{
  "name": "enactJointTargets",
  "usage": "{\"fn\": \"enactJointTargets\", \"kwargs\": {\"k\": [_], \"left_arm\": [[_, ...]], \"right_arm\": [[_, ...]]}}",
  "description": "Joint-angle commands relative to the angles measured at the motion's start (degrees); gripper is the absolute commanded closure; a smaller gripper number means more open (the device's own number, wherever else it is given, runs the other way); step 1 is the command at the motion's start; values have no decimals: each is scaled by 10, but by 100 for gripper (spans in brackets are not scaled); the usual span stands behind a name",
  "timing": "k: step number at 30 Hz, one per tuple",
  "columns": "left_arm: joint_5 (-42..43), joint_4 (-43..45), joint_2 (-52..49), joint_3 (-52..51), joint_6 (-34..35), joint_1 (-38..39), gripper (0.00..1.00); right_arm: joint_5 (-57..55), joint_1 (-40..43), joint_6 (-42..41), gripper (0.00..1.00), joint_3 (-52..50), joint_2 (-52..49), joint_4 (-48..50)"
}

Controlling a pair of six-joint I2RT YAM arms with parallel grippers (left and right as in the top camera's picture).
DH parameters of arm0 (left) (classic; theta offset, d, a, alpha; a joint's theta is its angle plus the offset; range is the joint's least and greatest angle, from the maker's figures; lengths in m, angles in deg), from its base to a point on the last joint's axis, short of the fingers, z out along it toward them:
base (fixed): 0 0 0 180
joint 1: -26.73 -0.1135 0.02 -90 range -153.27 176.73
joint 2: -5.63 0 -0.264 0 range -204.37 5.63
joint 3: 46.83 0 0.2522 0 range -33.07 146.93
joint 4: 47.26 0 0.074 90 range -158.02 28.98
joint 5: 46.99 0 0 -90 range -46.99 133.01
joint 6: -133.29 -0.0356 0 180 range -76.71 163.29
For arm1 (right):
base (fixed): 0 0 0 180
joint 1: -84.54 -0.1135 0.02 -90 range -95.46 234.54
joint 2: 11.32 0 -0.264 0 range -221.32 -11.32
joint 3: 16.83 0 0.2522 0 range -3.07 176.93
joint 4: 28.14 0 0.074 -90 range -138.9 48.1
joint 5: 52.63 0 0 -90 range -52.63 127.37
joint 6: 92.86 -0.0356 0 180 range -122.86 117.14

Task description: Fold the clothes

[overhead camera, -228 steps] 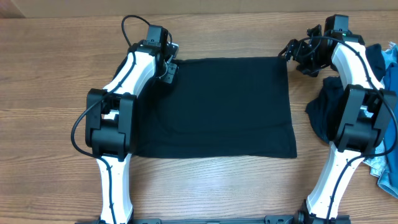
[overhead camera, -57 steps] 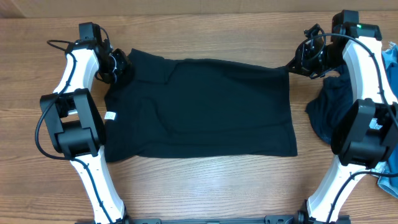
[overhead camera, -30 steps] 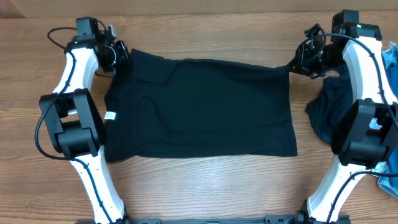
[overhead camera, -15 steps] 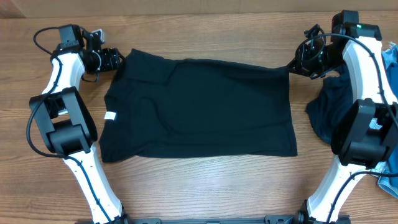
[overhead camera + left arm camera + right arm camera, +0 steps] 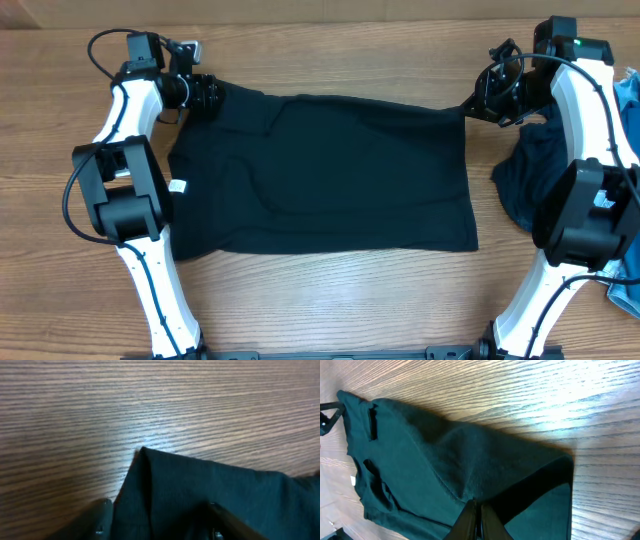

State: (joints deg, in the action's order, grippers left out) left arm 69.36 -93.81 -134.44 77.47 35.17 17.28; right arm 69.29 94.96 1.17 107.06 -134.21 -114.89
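Note:
The near-black navy T-shirt (image 5: 330,170) lies spread on the wooden table with its far right corner lifted, its small white tag (image 5: 178,186) at the left edge. My left gripper (image 5: 210,93) is at the shirt's far left corner. In the left wrist view its fingers (image 5: 102,520) stand apart on either side of that corner (image 5: 200,490), with the left gripper (image 5: 160,525) open around the fabric. My right gripper (image 5: 470,103) is shut on the far right corner. In the right wrist view the right gripper (image 5: 476,510) pinches a raised ridge of the T-shirt (image 5: 420,450).
A rumpled dark blue garment (image 5: 518,180) is heaped at the right, under my right arm. Pale blue denim (image 5: 625,270) lies at the right edge of the table. Bare wood runs along the front and the far left.
My left gripper has let go of the corner, swung out to the left, then come back right over the shirt's far left corner. The right gripper has shut on the far right corner and lifted it, and the shirt has been drawn out to the left.

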Motion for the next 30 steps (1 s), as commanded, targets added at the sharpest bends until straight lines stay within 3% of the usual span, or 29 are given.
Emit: {"fn": "enactJointTargets", "kwargs": {"k": [1, 2, 6, 8, 10, 17, 30], "left_arm": [[3, -23, -49, -16, 0, 4, 58], [3, -25, -49, -16, -1, 4, 64], [3, -30, -49, -16, 0, 5, 68], [1, -29, -49, -16, 0, 5, 88], [1, -30, -45, -16, 8, -2, 96], [14, -80, -7, 8, 19, -26, 96], [23, -145, 58, 20, 19, -25, 96]], "right_arm": [[-3, 1, -2, 96, 3, 17, 2], [-3, 1, -2, 96, 3, 17, 1], [-3, 1, -2, 96, 3, 17, -3], [-3, 1, -1, 96, 3, 17, -5], [-3, 1, -1, 96, 3, 17, -5], [-69, 1, -1, 96, 3, 17, -6], [-87, -6, 9, 96, 3, 17, -1]]}}
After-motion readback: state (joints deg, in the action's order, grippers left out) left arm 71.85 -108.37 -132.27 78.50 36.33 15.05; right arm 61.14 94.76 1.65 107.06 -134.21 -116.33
